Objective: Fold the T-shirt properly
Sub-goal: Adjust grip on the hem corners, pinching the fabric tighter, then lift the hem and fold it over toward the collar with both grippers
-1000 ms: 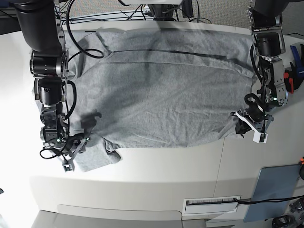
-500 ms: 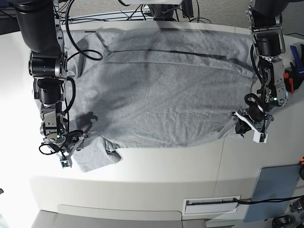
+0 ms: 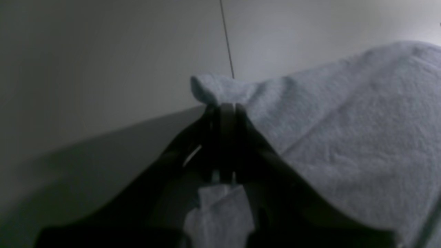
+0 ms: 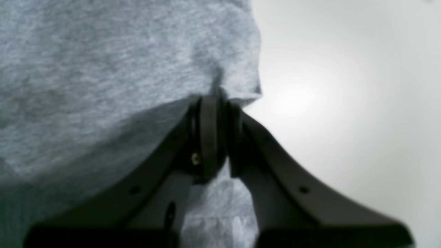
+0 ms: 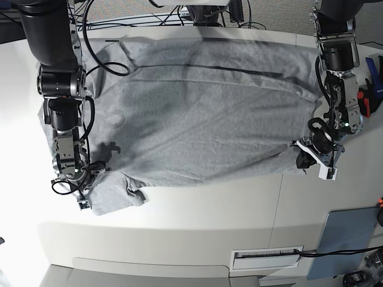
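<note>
The T-shirt (image 5: 203, 107) lies spread across the table (image 5: 197, 221), plain side up, its long axis running side to side. The left gripper (image 3: 227, 110) has its jaws pressed together on a raised corner of fabric at the shirt's near edge; the right gripper (image 4: 213, 100) is likewise closed on a pinch of cloth at the opposite near corner, beside the bunched sleeve (image 5: 116, 194). Matching holds on both corners suggest preparation for lifting that edge over in a fold. Hidden: any lettering on the underside, the fingertips themselves beneath cloth, and how many layers each pinch includes.
</note>
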### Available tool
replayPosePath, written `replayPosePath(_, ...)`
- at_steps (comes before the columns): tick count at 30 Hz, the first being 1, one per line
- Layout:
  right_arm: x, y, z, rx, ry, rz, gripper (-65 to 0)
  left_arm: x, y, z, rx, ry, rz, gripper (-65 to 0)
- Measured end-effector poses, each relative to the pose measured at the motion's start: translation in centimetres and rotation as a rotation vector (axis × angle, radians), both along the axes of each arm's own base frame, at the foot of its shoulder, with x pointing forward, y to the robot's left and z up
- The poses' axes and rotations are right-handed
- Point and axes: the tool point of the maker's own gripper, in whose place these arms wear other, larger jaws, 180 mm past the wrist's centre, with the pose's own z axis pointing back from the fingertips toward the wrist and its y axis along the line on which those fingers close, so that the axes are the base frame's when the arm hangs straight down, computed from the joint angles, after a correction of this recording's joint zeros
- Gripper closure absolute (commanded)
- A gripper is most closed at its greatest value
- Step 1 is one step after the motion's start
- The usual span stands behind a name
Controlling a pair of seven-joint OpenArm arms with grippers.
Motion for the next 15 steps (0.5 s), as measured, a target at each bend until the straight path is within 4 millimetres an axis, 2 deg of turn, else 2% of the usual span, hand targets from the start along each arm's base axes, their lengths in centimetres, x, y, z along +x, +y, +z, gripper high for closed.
replayPosePath(3, -0.1, -0.3, 0.8, -0.033, -0.006, -0.001, -4.7, 0.1, 0.0, 0.1, 0.0, -0.006, 0.001, 0.0)
replayPosePath(8, 0.3, 0.5, 3.9, -0.078, -0.098, 0.03, -4.6, 0.5, 0.6, 1.6, -0.002, -0.05, 0.018, 0.0)
replayPosePath(12, -1.0, 0.5, 5.4, -0.125, -0.145, 0.057, -4.6, 0.7, 2.1, 3.5, -0.057, -0.085, 0.066, 0.0)
replayPosePath(15, -2.0, 0.0, 6.7, -0.166, -0.171, 0.073, -4.6, 0.0, 2.0, 3.3, -0.067, -0.057, 0.023, 0.0)
